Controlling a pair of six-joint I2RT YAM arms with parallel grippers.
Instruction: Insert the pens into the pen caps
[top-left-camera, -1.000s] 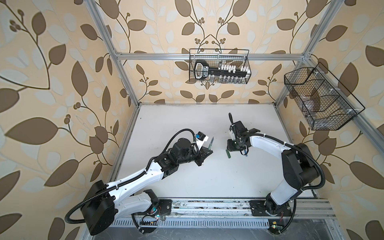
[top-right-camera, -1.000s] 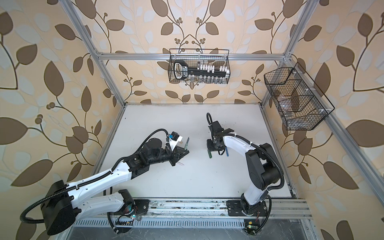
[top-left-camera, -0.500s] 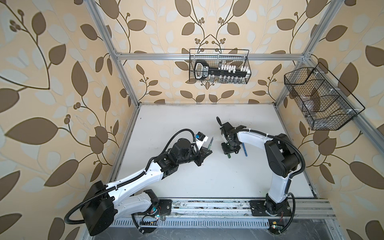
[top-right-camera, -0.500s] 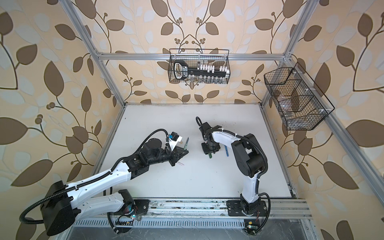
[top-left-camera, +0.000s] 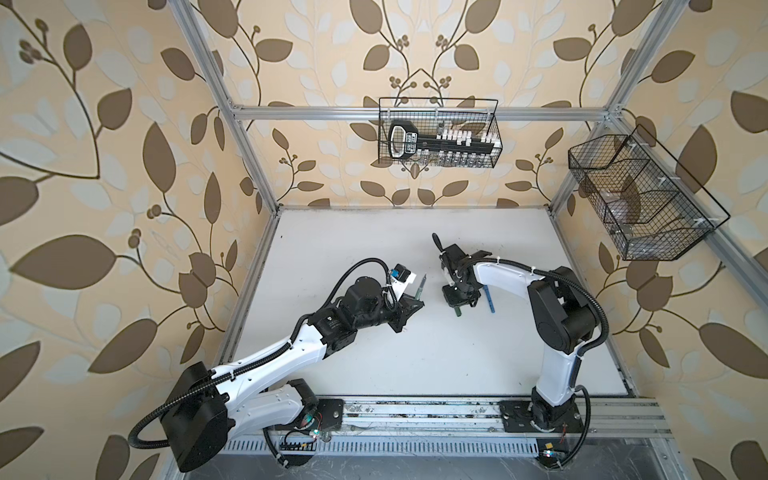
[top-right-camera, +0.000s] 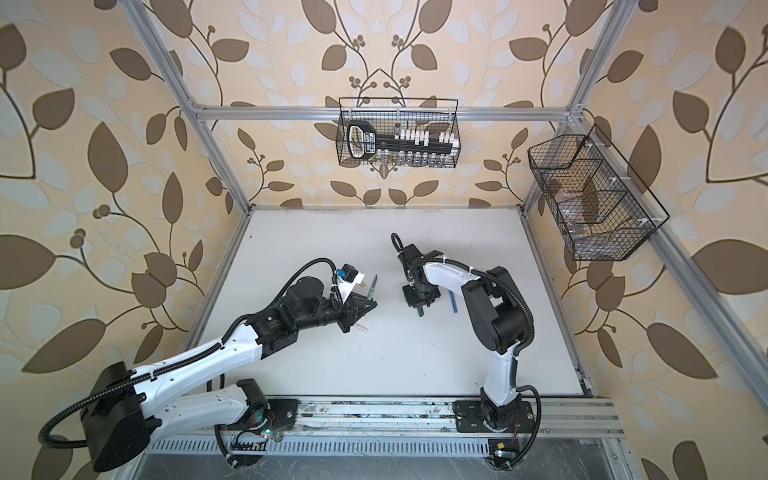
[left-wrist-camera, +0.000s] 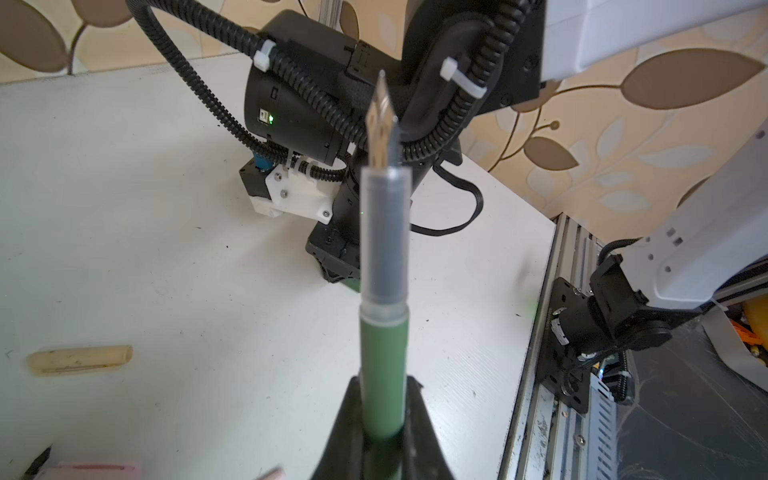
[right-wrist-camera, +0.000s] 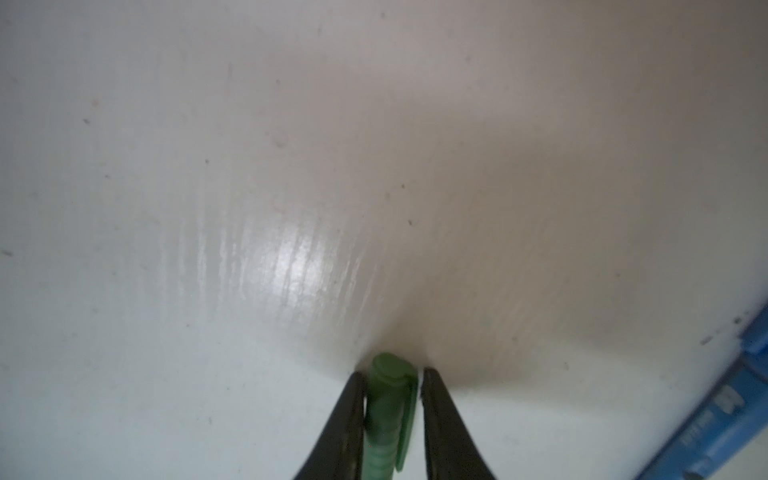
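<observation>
My left gripper is shut on the dark green pen and holds it off the table, nib pointing away. Both top views show this pen sticking out of the left gripper. The green pen cap lies on the white table. My right gripper is down on it, fingers closed in on both sides. In both top views the cap pokes out under the right gripper. A blue pen lies just right of it.
A tan pen cap and a pale pink piece lie on the table near the left gripper. Wire baskets hang on the back wall and the right wall. The arms' base rail runs along the front edge.
The right gripper's jaws have closed in around the green cap while staying over the same spot; the right arm's elbow has shifted. The left arm with the green pen has not moved.
</observation>
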